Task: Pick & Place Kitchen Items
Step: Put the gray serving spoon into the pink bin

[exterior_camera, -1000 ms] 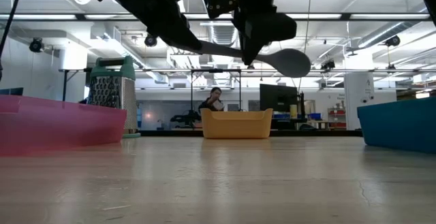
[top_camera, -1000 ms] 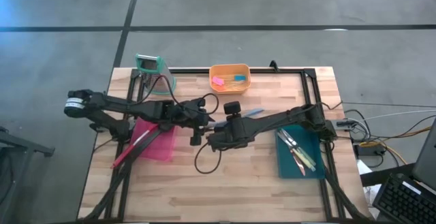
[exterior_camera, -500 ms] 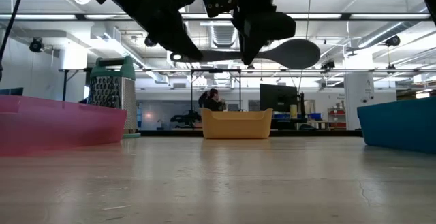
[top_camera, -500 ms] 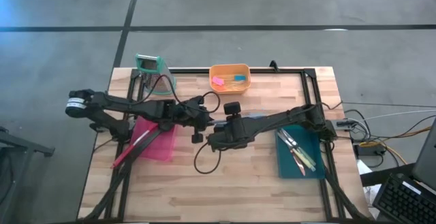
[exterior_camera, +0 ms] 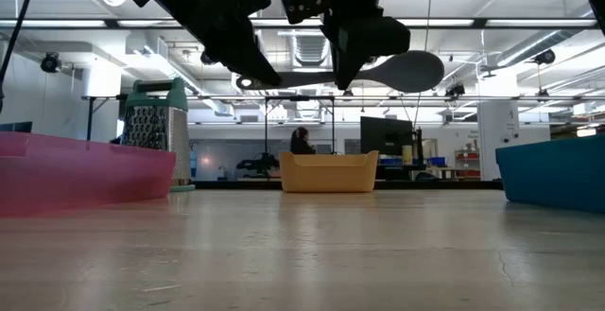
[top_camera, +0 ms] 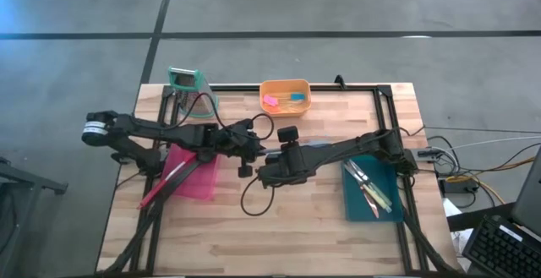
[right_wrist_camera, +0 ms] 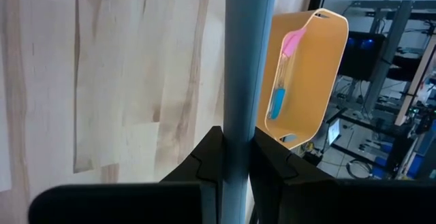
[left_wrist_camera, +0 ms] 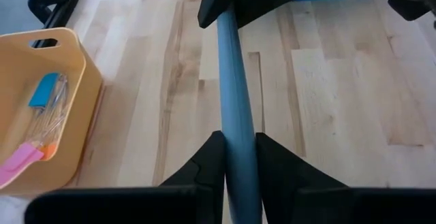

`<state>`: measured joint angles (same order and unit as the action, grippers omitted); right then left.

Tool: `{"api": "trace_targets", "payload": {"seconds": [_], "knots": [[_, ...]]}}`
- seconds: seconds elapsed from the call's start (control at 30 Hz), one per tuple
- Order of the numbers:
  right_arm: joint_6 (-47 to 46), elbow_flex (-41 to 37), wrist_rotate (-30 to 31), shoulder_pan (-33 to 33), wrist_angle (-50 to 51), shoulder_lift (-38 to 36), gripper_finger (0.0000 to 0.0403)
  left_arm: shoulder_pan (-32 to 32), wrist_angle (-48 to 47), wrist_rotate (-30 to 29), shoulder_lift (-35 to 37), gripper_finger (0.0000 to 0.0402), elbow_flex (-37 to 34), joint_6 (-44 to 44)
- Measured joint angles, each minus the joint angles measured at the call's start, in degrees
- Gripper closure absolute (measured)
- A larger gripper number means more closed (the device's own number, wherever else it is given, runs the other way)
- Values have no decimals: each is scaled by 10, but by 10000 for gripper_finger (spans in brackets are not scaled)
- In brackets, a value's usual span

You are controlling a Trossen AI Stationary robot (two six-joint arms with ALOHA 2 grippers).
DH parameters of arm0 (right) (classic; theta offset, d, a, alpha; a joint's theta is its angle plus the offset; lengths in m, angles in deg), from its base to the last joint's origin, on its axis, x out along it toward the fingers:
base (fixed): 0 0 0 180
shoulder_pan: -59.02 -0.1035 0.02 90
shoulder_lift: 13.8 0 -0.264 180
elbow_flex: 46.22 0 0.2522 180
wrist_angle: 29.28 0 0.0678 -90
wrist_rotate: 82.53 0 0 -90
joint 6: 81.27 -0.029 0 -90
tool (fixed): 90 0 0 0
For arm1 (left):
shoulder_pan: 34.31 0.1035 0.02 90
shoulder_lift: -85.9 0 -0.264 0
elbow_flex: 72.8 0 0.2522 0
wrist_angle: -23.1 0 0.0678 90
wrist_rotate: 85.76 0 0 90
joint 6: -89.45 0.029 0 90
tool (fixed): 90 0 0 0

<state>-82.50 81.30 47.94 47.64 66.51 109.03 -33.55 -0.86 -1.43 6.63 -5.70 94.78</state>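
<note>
Midair, pale-blue spoon point(left_wrist_camera: 235, 108) between both pincers

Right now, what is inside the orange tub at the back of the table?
The orange tub holds a pink tool and a blue-tipped one; the left wrist view also shows something orange low in the tub. Anything beneath them is covered.
</note>
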Motion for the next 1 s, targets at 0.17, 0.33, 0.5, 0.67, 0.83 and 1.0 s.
{"api": "trace_targets", "payload": {"seconds": [0.17,0.33,0.5,0.67,0.83,1.0], "knots": [[-7,0,0,0,0,0,369,0,0,0,0,340,0,0],[-40,3,3,-1,-8,0,307,0,4,7,1,340,0,2],[-40,24,3,0,-6,0,236,-1,3,6,4,340,0,2],[-45,72,4,-7,1,-3,200,-1,-27,-25,22,340,0,2],[-50,144,5,-26,14,-28,196,-1,-105,-94,66,340,0,-27],[-93,187,3,-42,32,-69,214,-5,-203,-136,124,341,0,-78]]}}
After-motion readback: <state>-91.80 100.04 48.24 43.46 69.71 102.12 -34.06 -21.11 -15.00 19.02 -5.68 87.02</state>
